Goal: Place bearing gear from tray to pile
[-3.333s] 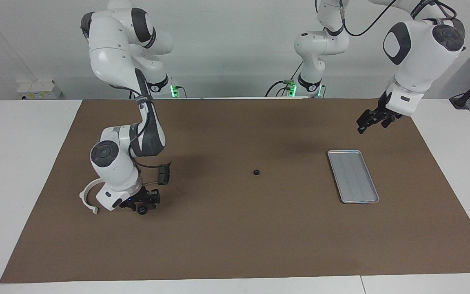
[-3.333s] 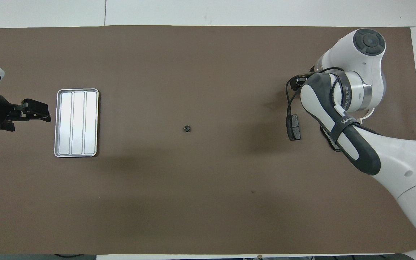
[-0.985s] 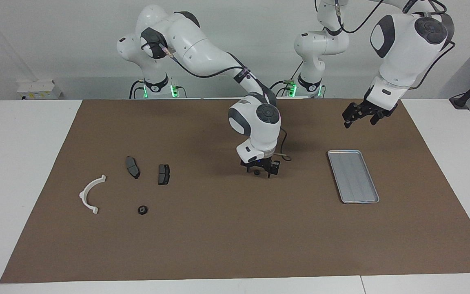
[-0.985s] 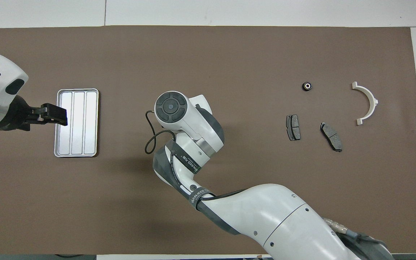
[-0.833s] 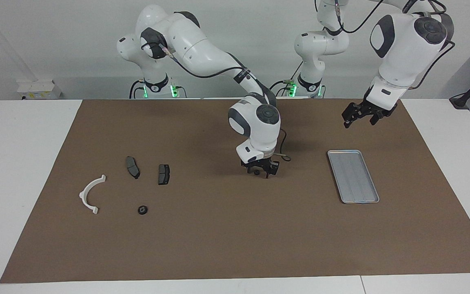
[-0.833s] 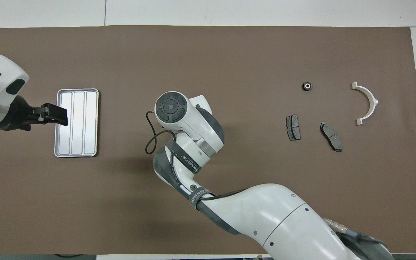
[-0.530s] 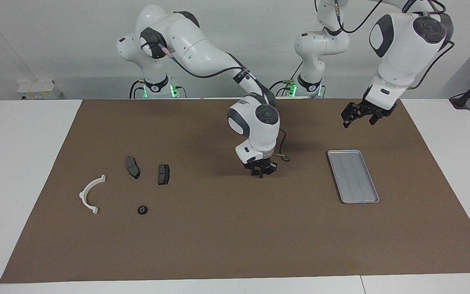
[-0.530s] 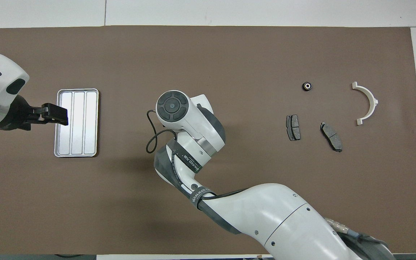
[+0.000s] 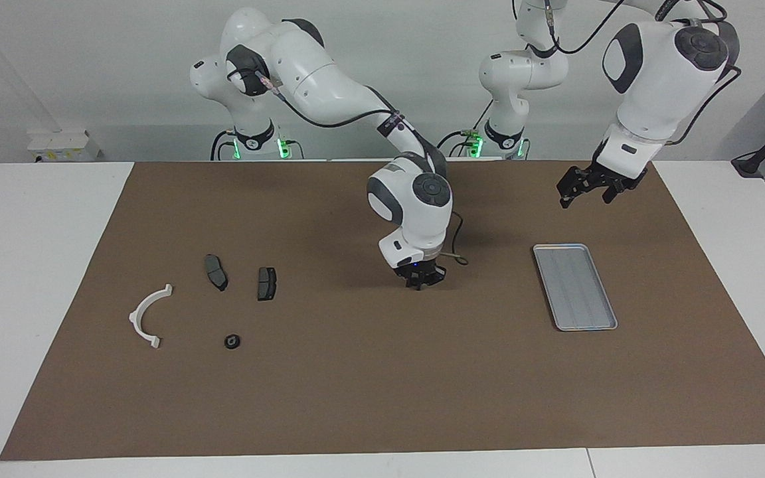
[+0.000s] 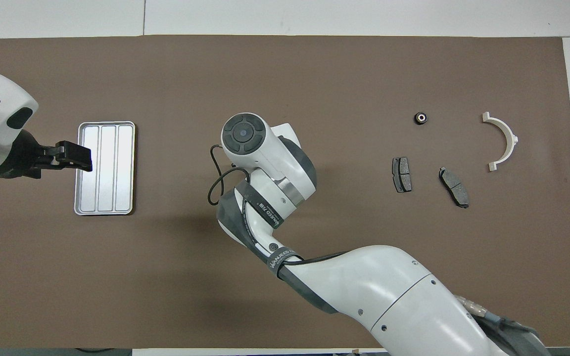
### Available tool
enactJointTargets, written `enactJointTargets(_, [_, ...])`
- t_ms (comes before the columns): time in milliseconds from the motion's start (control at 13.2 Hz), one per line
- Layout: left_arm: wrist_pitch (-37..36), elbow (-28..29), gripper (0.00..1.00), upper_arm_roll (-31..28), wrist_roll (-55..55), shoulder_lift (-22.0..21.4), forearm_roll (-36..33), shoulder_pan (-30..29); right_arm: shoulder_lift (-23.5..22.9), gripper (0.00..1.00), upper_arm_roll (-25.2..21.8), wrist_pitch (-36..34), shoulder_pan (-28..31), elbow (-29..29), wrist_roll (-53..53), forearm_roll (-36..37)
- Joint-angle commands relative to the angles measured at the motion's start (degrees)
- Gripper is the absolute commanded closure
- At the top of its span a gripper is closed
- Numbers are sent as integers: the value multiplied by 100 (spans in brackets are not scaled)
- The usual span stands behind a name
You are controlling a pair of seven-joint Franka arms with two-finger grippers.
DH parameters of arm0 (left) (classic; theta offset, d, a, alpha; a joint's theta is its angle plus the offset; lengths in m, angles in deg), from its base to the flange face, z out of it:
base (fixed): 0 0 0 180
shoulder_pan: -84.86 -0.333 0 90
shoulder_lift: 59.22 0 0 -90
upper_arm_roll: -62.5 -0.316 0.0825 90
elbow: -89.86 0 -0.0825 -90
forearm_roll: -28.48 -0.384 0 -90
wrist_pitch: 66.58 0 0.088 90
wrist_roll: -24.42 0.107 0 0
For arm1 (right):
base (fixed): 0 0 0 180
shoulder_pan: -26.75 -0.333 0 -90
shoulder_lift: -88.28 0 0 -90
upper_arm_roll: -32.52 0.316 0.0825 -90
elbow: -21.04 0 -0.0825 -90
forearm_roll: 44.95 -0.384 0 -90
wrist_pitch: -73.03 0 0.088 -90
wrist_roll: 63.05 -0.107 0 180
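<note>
My right gripper (image 9: 421,281) hangs just above the middle of the brown mat, shut on a small black bearing gear that its fingers mostly hide. In the overhead view its own wrist covers it. The silver ribbed tray (image 9: 575,285) (image 10: 104,168) lies empty toward the left arm's end. The pile lies toward the right arm's end: a white semicircular bracket (image 9: 134,317) (image 10: 510,138), two dark brake pads (image 9: 215,271) (image 9: 266,283) and another black bearing gear (image 9: 231,341) (image 10: 420,117). My left gripper (image 9: 582,194) (image 10: 86,158) waits open in the air over the tray's rim.
The brown mat (image 9: 356,372) covers most of the white table. The right arm's forearm (image 10: 364,291) stretches over the mat's middle, nearer to the robots than the pile. Bare mat lies between my right gripper and the brake pads.
My right gripper came from the pile to the gear at mid-mat, closed its fingers on it, and has now risen slightly and shifted toward the pile. The left arm barely moved.
</note>
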Motion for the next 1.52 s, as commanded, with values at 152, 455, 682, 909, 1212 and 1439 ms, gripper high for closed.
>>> enactJointTargets(152, [-65,-17,0,-4,25,-59,61,-11,294,100,160,-1119,1156,-738,2130,-70])
enactJointTargets(455, [-65,-17,0,-4,25,-59,61,-11,339,100,152,-813,2027,-493,3977,-27])
enactJointTargets(682, [-65,-17,0,-4,25,-59,61,-11,663,100,152,230,2519,700,4717,-27])
enactJointTargets(909, [-65,-17,0,-4,25,-59,61,-11,734,100,152,884,2775,1310,5149,-18])
enactJointTargets(1212, [-65,-17,0,-4,25,-59,61,-11,681,100,152,999,2775,1337,5115,-27])
enactJointTargets(1439, [-65,-17,0,-4,25,-59,61,-11,699,0,152,912,2749,1293,5089,-18])
